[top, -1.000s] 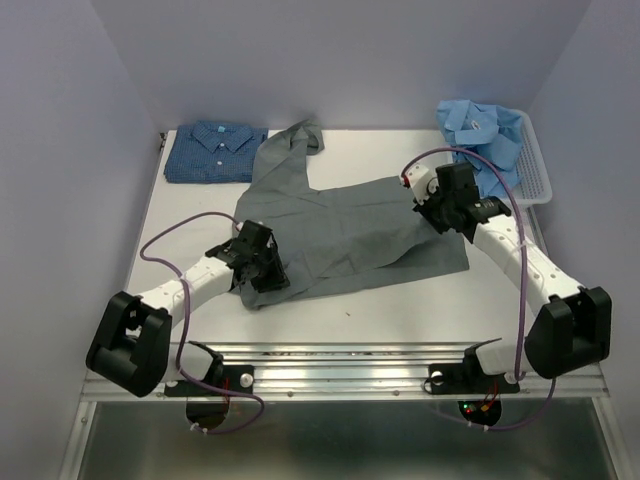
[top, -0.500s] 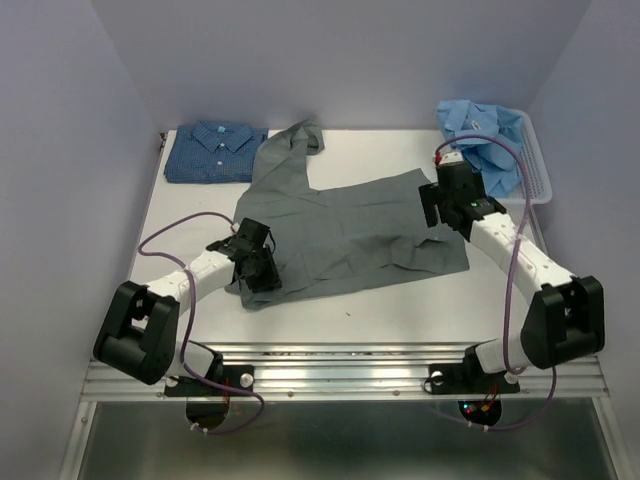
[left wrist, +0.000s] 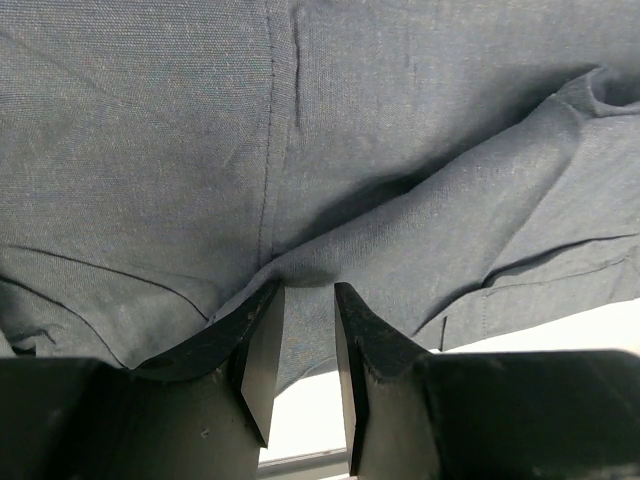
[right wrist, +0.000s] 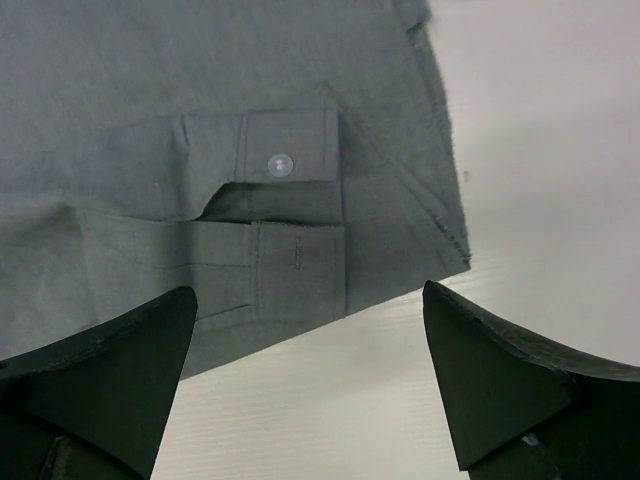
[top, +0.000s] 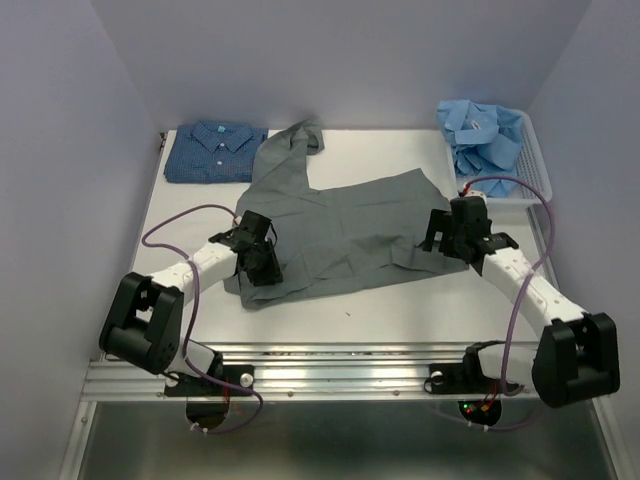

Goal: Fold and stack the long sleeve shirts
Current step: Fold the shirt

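The grey long sleeve shirt lies spread across the middle of the table, one sleeve reaching toward the back. My left gripper sits at its near left edge, and the left wrist view shows its fingers part open at the grey cloth. At the shirt's right edge my right gripper stands wide open and holds nothing. Just ahead of its tips lies a buttoned cuff folded onto the shirt body. The dark blue patterned shirt lies folded at the back left.
A white slatted basket at the back right holds crumpled light blue shirts. Bare white table runs along the near edge in front of the grey shirt. Purple cables loop off both arms.
My right gripper opened, let go of the grey shirt's right edge and drew back toward the near side. The left gripper shifted a little, still on the cloth.
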Available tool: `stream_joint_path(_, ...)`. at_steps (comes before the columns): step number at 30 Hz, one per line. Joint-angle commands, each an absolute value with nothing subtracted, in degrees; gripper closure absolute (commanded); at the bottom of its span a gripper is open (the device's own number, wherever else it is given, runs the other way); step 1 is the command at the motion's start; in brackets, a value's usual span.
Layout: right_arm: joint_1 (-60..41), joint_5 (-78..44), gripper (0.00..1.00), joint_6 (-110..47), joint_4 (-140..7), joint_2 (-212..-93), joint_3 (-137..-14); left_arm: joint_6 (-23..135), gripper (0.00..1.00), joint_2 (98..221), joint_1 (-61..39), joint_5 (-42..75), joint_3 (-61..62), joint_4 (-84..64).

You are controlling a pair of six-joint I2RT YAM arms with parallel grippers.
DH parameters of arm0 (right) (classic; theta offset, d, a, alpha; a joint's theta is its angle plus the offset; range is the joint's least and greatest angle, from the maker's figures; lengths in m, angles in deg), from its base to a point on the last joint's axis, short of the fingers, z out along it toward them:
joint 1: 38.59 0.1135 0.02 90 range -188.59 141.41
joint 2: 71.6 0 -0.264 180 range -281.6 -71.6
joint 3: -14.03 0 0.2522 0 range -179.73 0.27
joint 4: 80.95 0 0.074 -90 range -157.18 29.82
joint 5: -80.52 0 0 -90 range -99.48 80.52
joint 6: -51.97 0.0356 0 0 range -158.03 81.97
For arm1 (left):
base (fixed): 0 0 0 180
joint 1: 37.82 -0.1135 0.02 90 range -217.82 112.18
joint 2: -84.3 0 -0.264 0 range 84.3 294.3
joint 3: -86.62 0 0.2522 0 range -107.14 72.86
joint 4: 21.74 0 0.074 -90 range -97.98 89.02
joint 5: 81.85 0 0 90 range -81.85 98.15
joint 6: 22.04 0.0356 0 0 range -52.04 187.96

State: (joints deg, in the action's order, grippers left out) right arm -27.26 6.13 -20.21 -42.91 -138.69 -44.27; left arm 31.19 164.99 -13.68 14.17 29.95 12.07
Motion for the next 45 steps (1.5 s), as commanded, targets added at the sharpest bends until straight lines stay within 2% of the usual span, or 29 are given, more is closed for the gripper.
stream_joint_path(1,-28.2,0.8,0.00,-17.6,-43.6,-144.7,-46.0,32.7,0.62,165.2,-14.0,14.7,28.7,12.8)
stream_joint_path(6,-28.2,-1.8,0.04,-17.7,-44.2,-152.2,-47.1,32.4,0.62,166.0,-14.0,14.6,29.7,11.5)
stream_joint_path(10,-28.2,0.6,0.30,-17.9,-45.9,-156.0,-47.5,32.2,0.62,166.7,-14.0,14.4,30.3,10.7)
stream_joint_path(11,-28.2,1.8,0.44,-17.6,-46.4,-156.1,-47.4,32.1,0.62,167.1,-14.0,14.3,30.3,10.8)
stream_joint_path(16,-28.2,2.7,0.67,-17.7,-46.6,-155.0,-47.2,31.8,0.62,168.0,-14.1,13.8,30.4,10.9)
stream_joint_path(17,-28.2,3.4,0.76,-17.9,-46.6,-154.7,-47.1,31.7,0.62,168.0,-14.1,13.5,30.3,10.9)
stream_joint_path(20,-28.2,5.5,0.92,-19.5,-46.3,-153.5,-47.3,31.5,0.62,168.2,-14.2,13.1,30.4,11.0)
stream_joint_path(23,-28.2,8.2,0.98,-22.3,-44.6,-152.8,-49.9,31.3,0.63,168.4,-14.5,12.5,30.4,11.3)
stream_joint_path(26,-28.2,14.9,0.99,-24.3,-40.8,-153.3,-55.2,31.3,0.63,169.0,-14.9,12.5,30.1,11.6)
stream_joint_path(32,-28.2,23.2,0.99,-30.2,-35.6,-155.2,-58.3,30.8,0.63,169.4,-14.9,12.2,29.9,11.9)
stream_joint_path(35,-28.2,23.0,0.95,-30.8,-35.8,-157.1,-57.8,30.9,0.63,169.4,-14.9,12.5,29.5,12.0)
stream_joint_path(36,-28.2,22.3,0.81,-30.8,-35.9,-157.6,-57.7,31.1,0.63,169.5,-14.9,12.5,29.3,12.4)
stream_joint_path(38,-28.2,22.4,0.78,-30.6,-36.0,-159.5,-57.7,31.7,0.63,169.7,-14.9,12.5,28.8,13.1)
stream_joint_path(39,-28.2,22.9,0.70,-30.4,-36.0,-160.1,-57.8,31.9,0.63,169.6,-14.9,12.5,28.8,13.5)
stream_joint_path(40,-28.2,22.9,0.59,-30.0,-35.5,-160.7,-58.1,32.0,0.63,169.5,-14.9,12.5,28.7,13.7)
stream_joint_path(41,-28.2,22.5,0.28,-29.7,-34.4,-161.6,-59.0,32.2,0.63,169.3,-14.9,12.5,28.7,14.3)
stream_joint_path(42,-28.2,22.1,0.23,-29.6,-34.1,-161.5,-59.3,32.4,0.63,169.1,-15.0,12.6,28.5,14.4)
stream_joint_path(44,-28.2,19.8,0.00,-30.1,-34.3,-160.5,-59.9,32.7,0.63,168.2,-14.8,14.1,28.1,14.5)
stream_joint_path(45,-28.2,16.0,0.00,-30.5,-34.6,-158.4,-60.6,32.8,0.63,167.8,-14.8,14.7,27.6,14.4)
